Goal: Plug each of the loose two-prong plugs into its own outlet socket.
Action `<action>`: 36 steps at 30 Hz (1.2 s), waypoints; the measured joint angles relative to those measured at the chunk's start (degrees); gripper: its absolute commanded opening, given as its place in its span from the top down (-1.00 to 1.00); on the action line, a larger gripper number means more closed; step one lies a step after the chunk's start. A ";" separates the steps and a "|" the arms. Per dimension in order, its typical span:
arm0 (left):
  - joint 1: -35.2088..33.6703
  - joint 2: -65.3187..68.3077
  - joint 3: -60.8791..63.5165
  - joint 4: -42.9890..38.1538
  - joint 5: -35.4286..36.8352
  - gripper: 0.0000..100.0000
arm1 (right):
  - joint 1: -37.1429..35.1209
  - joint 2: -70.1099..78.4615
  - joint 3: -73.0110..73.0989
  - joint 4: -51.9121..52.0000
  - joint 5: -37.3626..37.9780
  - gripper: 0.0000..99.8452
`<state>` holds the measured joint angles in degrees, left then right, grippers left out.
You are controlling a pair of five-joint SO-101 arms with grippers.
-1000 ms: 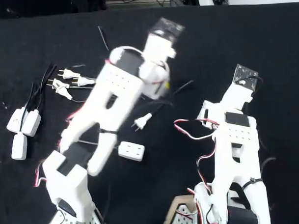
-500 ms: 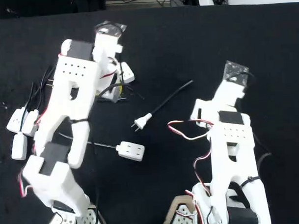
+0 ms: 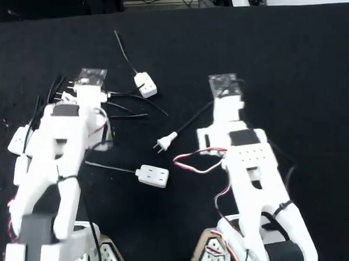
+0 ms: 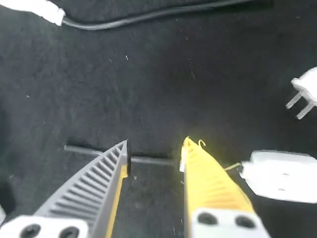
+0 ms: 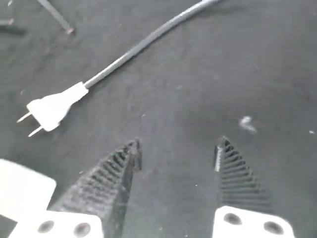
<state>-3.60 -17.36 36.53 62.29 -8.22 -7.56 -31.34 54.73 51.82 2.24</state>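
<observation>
black cloth covers the tabletop [image 3: 309, 57]. at its far left a cluster of white outlet sockets [image 3: 18, 140] lies partly hidden by the left arm [image 3: 55, 157]. the left tool [image 4: 153, 148] hangs released just above the cloth, grey and yellow fingers spread over a thin black cord [image 4: 148, 160], gripping nothing. further right a small white socket [image 3: 145, 84] lies on its lead. near the middle a loose two-prong plug [image 3: 166, 141] lies unplugged, prongs toward the left, with a white socket block [image 3: 153, 175] near it on the arms' side, not touching. the right tool [image 5: 178, 146] is likewise released and empty, hovering beside that plug's cord [image 5: 148, 37].
</observation>
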 measured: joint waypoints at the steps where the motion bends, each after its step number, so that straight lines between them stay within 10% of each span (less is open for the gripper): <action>1: 0.00 -0.70 2.29 -2.37 0.00 0.64 | -1.58 0.00 0.00 0.18 1.14 0.55; 12: -2.11 -2.29 14.95 -16.35 6.68 0.64 | -21.89 0.00 0.97 7.82 8.53 0.55; 36: -8.18 -2.37 15.12 -17.67 13.63 0.64 | -27.25 0.00 7.03 8.62 16.79 0.79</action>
<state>-11.78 -19.74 51.65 44.62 5.41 -34.81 -31.34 61.76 60.44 19.03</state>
